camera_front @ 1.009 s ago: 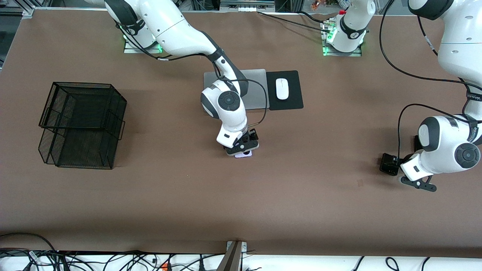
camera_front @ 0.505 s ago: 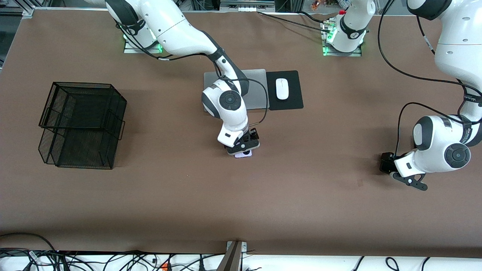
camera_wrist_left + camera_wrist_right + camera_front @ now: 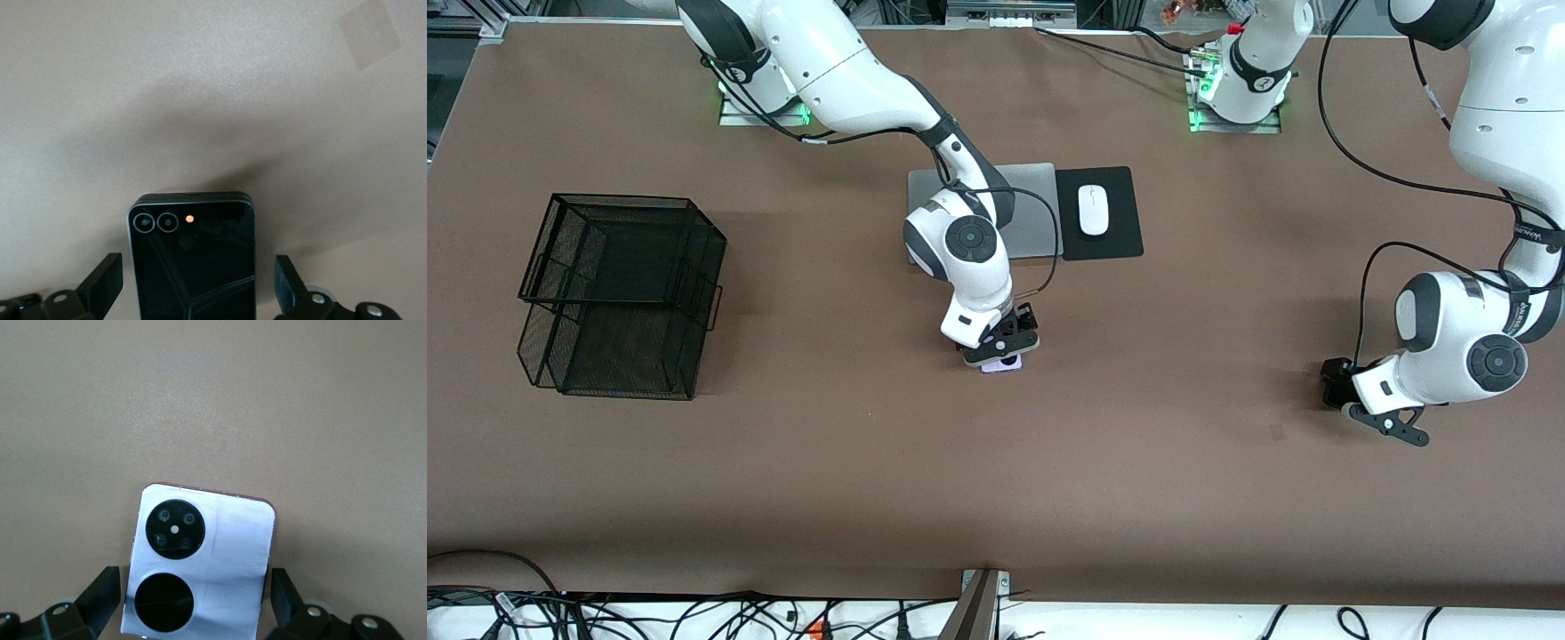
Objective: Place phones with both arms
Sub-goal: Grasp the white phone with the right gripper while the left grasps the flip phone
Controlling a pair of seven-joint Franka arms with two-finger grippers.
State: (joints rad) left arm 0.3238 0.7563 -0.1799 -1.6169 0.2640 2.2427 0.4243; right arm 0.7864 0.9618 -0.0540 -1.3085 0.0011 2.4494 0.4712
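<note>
The lilac phone (image 3: 1005, 365) lies flat on the table, nearer the front camera than the laptop. My right gripper (image 3: 1000, 352) is low over it. In the right wrist view the lilac phone (image 3: 213, 540) shows two black round lenses, and the right gripper (image 3: 193, 607) is open with one finger (image 3: 103, 593) on each side, thin gaps showing. The small black phone (image 3: 1334, 378) lies at the left arm's end. My left gripper (image 3: 1356, 397) is over it. In the left wrist view it (image 3: 197, 293) is open and straddles the black phone (image 3: 193, 260) with clear gaps. The long black slab is out of view.
A black wire basket (image 3: 618, 293) stands on the right arm's side of the table. A grey laptop (image 3: 1032, 209) and a white mouse (image 3: 1093, 210) on a black pad (image 3: 1120, 240) lie near the bases. A small tape patch (image 3: 1277, 432) is on the table near the black phone.
The left arm has moved toward the right arm's end, bringing its gripper over the black phone and covering most of it. The right arm has barely moved.
</note>
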